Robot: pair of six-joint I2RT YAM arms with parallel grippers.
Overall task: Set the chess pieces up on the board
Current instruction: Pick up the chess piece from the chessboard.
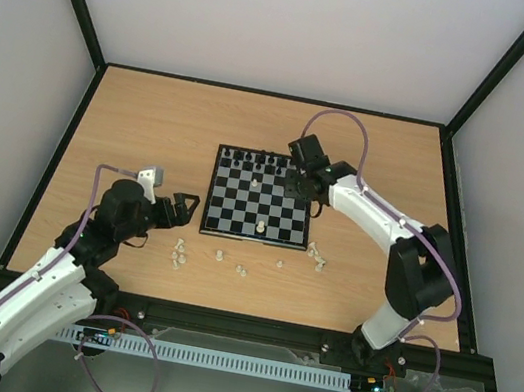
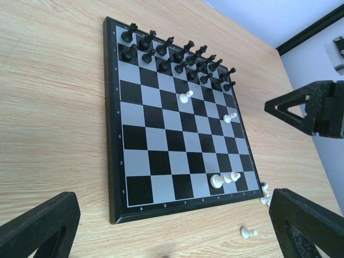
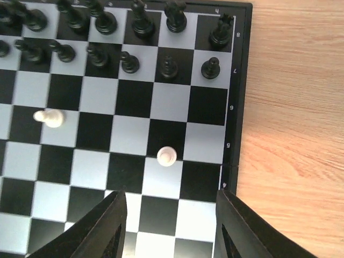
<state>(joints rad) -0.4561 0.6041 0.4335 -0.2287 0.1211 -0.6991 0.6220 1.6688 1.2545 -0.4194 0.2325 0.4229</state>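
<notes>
Near the front edge of the board, most white chess pieces (image 1: 178,257) lie loose: setup about half done.
Cream figures are scattered on the wood just off the near edge of the board (image 1: 231,201). The left gripper (image 1: 179,206) hovers by its near-left corner, jaws wide and empty. One or two white figures sit in the board's near row, two more stray mid-board. The right gripper (image 3: 171,204) hangs over the right side, jaws parted and holding nothing, a pawn (image 3: 166,156) standing free just ahead. Black figures (image 1: 258,160) fill the far two rows.

The left arm (image 1: 31,297) and right arm (image 1: 367,206) have white link shells, black joints, looping lilac cables (image 1: 340,114) and black wedge-shaped fingers (image 3: 102,231).
</notes>
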